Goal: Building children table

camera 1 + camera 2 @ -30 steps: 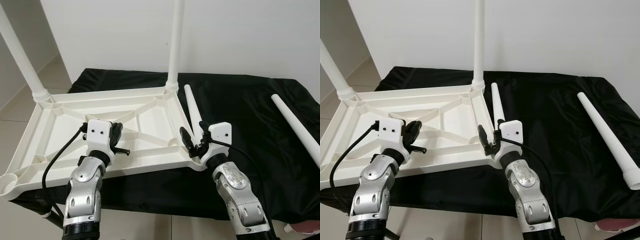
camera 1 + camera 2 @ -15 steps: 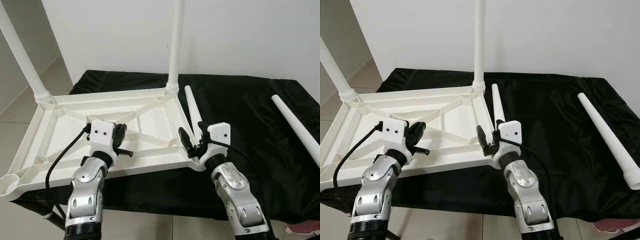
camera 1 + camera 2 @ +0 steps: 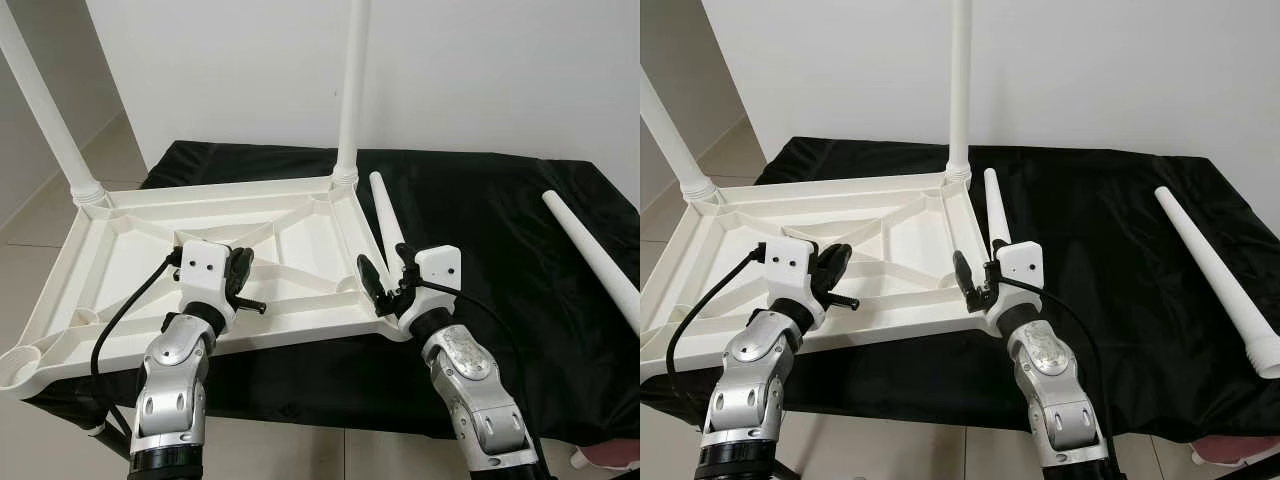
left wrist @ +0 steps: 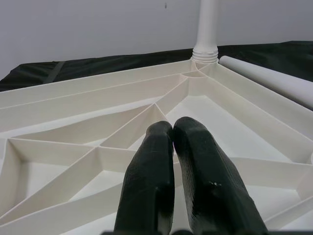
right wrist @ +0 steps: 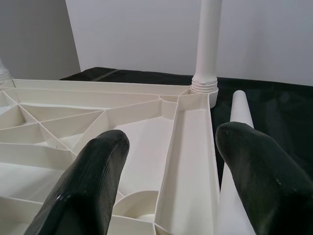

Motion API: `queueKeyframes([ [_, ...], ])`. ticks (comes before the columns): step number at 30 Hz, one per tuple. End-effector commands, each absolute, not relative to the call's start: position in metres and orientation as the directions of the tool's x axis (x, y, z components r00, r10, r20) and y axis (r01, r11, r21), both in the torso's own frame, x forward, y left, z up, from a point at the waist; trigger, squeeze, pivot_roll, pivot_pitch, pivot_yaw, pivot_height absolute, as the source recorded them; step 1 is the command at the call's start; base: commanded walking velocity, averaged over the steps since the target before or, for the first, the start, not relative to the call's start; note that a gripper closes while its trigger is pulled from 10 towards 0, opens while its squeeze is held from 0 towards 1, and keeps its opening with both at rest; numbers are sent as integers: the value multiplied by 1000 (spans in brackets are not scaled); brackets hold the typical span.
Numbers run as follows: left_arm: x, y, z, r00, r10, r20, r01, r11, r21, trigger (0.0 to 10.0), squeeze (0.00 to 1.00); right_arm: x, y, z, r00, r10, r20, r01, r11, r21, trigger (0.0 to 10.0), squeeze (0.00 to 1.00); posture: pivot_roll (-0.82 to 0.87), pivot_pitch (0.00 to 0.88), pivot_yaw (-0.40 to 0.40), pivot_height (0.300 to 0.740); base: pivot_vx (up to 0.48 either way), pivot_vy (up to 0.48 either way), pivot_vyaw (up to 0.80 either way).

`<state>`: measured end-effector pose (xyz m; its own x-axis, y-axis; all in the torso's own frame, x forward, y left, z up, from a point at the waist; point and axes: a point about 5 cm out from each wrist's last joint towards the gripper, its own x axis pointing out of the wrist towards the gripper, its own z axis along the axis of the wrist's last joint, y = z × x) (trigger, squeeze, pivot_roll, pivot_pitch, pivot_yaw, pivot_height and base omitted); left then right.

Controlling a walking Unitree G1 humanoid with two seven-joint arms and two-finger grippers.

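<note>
Tabletop [image 3: 150,250] lies upside down on the black cloth [image 3: 480,200], two legs screwed in at its far corners. Your right gripper [image 3: 385,283], fingers spread, straddles its 3 o'clock rim beside a loose leg [image 3: 385,215]. Your left gripper [image 4: 172,142], fingers pressed together, hovers over the ribs.

no readable text, labels, brand marks, numbers or signs on anything

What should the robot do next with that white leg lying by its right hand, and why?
Probably slide the open right gripper sideways and close on the loose leg. Its fingers straddle the tabletop edge, the leg lies just beside them, and the near corner seems to have no leg.
</note>
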<state>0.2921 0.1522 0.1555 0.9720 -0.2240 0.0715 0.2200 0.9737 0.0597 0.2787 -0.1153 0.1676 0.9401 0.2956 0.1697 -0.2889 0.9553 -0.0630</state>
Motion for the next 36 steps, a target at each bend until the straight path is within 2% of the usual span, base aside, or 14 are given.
queueKeyframes([
  [1,293,147,157,962,-261,79,254,963,92,10000,0,278,-115,168,938,301,170,-294,954,-64,10000,0,38,71,-51,740,0,0,0],
  [19,293,147,157,962,-261,79,254,963,92,10000,0,278,-115,168,938,301,170,-294,954,-64,10000,0,38,71,-51,740,0,0,0],
  [20,287,171,150,996,-52,67,46,994,95,10000,0,284,-123,163,953,252,165,-245,967,-67,10000,0,87,0,0,740,0,0,0],
  [22,287,171,150,996,-52,67,46,994,95,10000,0,284,-123,163,953,252,165,-245,967,-67,10000,0,87,0,0,740,0,0,0],
  [23,282,183,149,995,56,83,-66,989,135,10000,0,287,-127,161,960,228,166,-219,973,-72,10000,0,86,0,0,740,0,0,0],
  [24,282,183,149,995,56,83,-66,989,135,10000,0,287,-127,161,960,228,166,-219,973,-72,10000,0,86,0,0,740,0,0,0],
  [26,277,192,148,983,145,111,-163,970,180,10000,0,290,-130,160,964,206,170,-196,978,-73,10000,0,86,0,0,740,0,0,0],
  [36,276,193,148,983,150,110,-168,969,179,10000,0,289,-128,159,962,216,166,-207,976,-74,10000,0,84,0,0,740,0,0,0],
])
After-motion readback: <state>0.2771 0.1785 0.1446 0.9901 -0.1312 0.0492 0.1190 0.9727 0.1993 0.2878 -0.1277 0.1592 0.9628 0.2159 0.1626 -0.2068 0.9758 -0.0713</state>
